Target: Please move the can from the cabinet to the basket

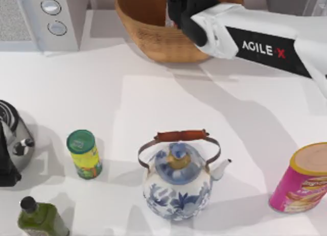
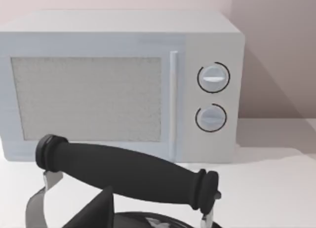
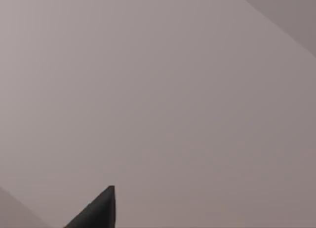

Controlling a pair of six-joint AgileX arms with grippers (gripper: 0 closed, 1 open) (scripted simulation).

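Top view, right arm (image 1: 265, 47): white and black, marked AGILE X, reaching in from the right side to the basket.
Top view, right gripper (image 1: 186, 11): dark, over the basket's opening; whether its jaws are spread or pressed together I cannot tell.
Top view, basket (image 1: 148, 34): woven tan wicker, at the table's far edge, right of the microwave.
Top view, can: a white sliver of it shows just left of the right gripper, over the basket's opening.
Top view, cabinet (image 1: 291, 1): a grey corner right of the basket.
Top view, microwave (image 1: 41, 19): white, two round knobs, left of the basket.
Top view, teapot (image 1: 179, 180): blue and white, well in front of the basket.
Top view, green-lidded can (image 1: 84, 154): upright, left of the teapot.
Top view, pink canister (image 1: 304, 180): yellow lid, upright, right of the teapot.
Top view, green bottle (image 1: 41, 218): near-left of the teapot.
Top view, kettle (image 1: 13, 139): dark, left of the green-lidded can.
Left wrist view: microwave (image 2: 118, 90) front-on, with the kettle's black handle (image 2: 128, 171) before it.
Right wrist view: a dark fingertip (image 3: 98, 210) against a plain grey wall.
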